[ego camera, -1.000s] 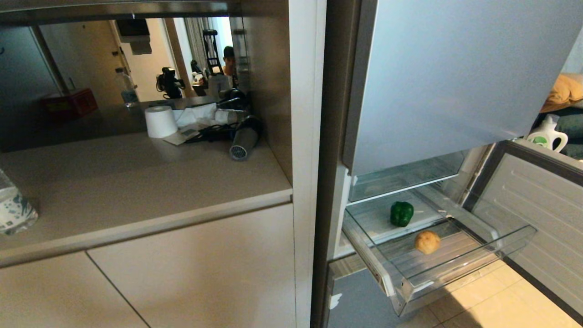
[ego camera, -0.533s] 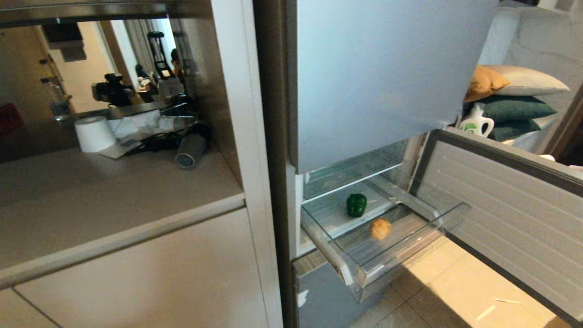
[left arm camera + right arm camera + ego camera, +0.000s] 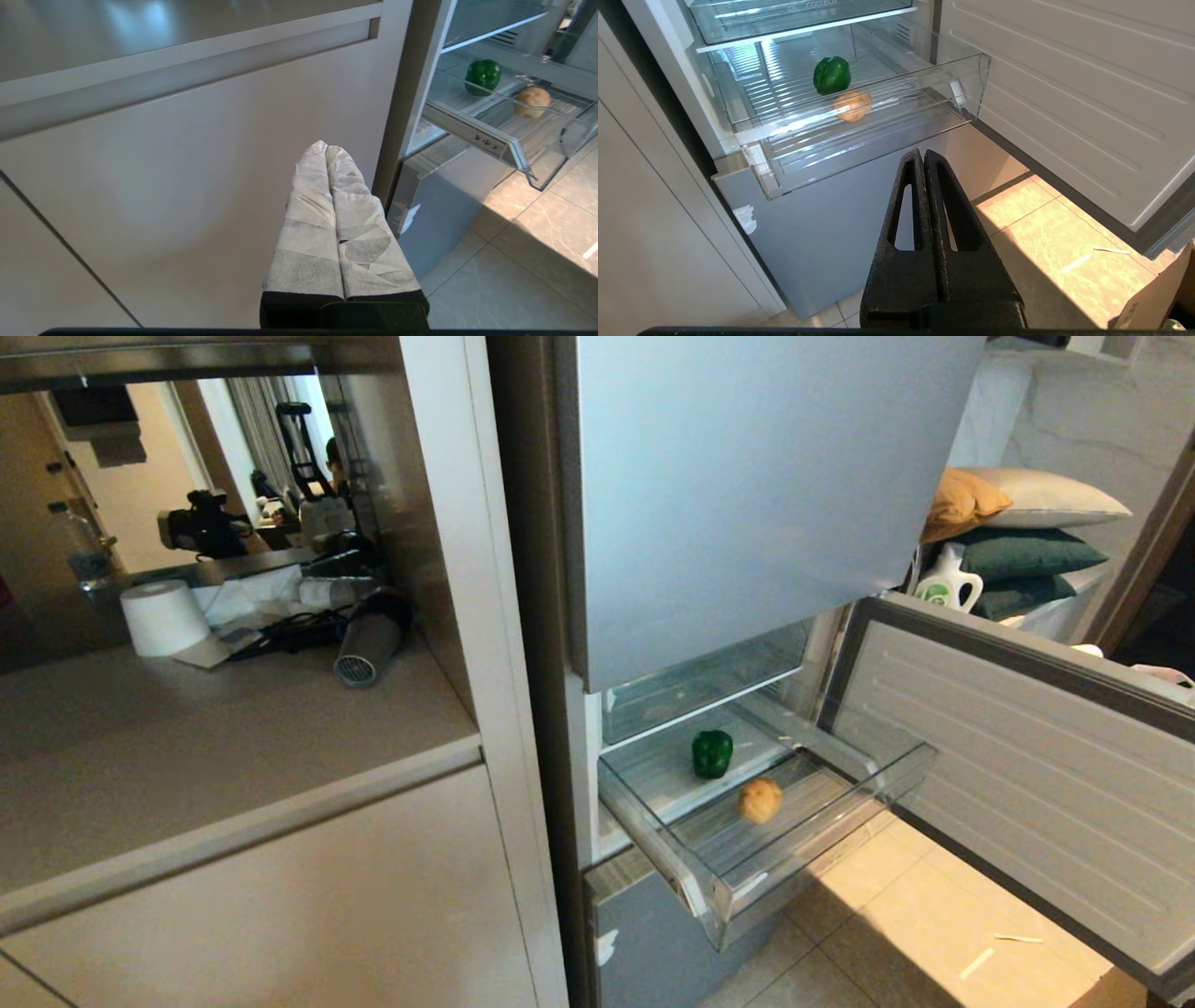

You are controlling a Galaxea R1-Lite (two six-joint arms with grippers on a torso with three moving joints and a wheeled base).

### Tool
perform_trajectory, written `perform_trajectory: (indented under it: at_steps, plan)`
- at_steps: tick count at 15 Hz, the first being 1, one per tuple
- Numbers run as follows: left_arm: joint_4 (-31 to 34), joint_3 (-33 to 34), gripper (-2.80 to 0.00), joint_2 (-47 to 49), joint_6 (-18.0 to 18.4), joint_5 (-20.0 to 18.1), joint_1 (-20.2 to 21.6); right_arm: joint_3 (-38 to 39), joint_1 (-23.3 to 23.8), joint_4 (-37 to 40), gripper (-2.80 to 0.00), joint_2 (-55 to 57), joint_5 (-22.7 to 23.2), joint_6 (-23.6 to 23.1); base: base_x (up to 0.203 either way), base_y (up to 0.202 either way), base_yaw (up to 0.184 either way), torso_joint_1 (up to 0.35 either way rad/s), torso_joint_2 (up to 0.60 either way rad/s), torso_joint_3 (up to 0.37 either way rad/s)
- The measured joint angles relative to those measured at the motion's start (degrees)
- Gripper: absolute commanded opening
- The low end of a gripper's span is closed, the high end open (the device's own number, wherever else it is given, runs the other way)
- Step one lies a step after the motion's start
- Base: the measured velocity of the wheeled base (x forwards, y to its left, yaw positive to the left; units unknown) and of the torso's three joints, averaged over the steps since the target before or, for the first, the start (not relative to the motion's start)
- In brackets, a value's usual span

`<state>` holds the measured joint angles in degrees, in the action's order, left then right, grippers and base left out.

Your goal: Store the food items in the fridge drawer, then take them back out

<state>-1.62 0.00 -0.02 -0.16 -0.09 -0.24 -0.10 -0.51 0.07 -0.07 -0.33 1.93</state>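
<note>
Fridge drawer (image 3: 794,840) showing clear glossy plastic; bell pepper (image 3: 711,753) looking glossy; upper door (image 3: 766,495) reading matt metal; left hand (image 3: 327,151) wearing wrinkled white cloth-like wrap.

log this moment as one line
drawer: open | green pepper, roll: inside | left end effector: shut, empty | right end effector: shut, empty

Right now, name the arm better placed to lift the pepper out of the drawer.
Right, probably. The right end effector points at the open drawer holding the green pepper; the left end effector faces the cabinet front.
</note>
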Motion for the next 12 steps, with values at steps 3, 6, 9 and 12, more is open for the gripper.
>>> perform_trajectory:
  at_steps: [3,6,9,12]
  plan:
    - [0.0,0.0,-2.8,0.0,0.0,0.0,0.0,0.0,0.0,0.0,-2.8,0.0,0.0,0.0,0.165,0.0,-0.001,0.002,0.0,0.002]
    - [0.0,0.0,-2.8,0.0,0.0,0.0,0.0,0.0,0.0,0.0,-2.8,0.0,0.0,0.0,0.193,0.0,0.0,0.011,0.0,0.002]
    - [0.0,0.0,-2.8,0.0,0.0,0.0,0.0,0.0,0.0,0.0,-2.8,0.0,0.0,0.0,0.196,0.0,-0.001,0.009,0.0,0.004]
    - [0.0,0.0,-2.8,0.0,0.0,0.0,0.0,0.0,0.0,0.0,-2.8,0.0,0.0,0.0,0.184,0.0,-0.001,0.005,0.0,0.003]
